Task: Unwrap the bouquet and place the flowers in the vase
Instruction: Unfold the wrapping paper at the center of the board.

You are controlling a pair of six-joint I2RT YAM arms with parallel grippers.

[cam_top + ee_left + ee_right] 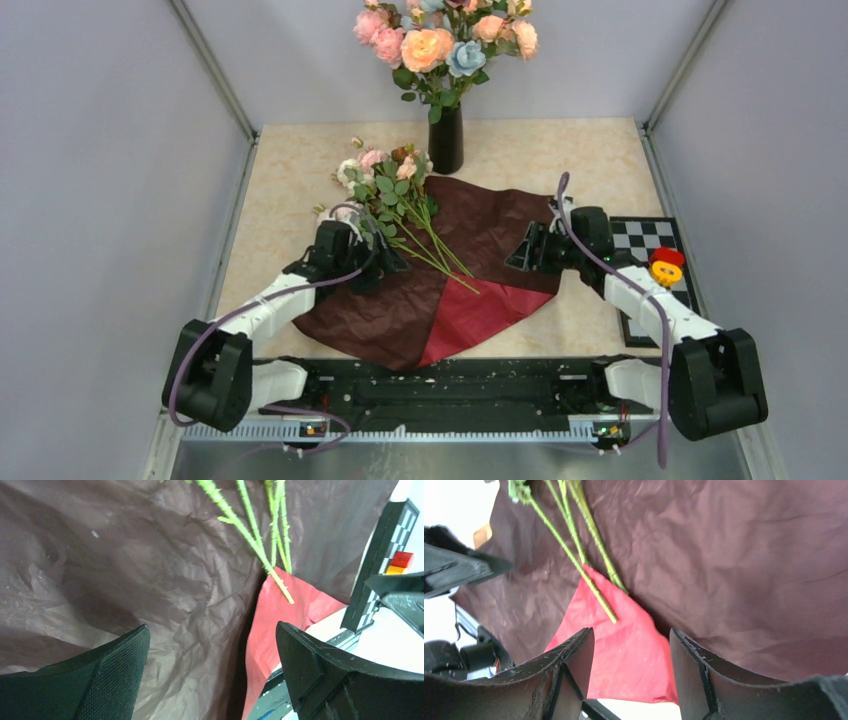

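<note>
Wrapping: the maroon wrapping paper (490,225) is spread flat on the table, with one corner turned over to its red side. No ribbon is seen, so the unwrapping is judged done.
Flowers: the small pale roses (385,170) are laid loose on the paper, heads toward the vase. Their stems (250,542) are fanned toward the near edge, within reach of both arms.
Vase: the black vase (445,140) stands upright just beyond the paper's far edge and is crowded with larger peach, pink and blue blooms (440,40).
Left gripper (211,630): held low over the paper just left of the stems, jaws spread wide and empty; judged to be lined up for a pick.
Right gripper (630,632): held over the paper's right part, jaws apart, nothing between them.
</note>
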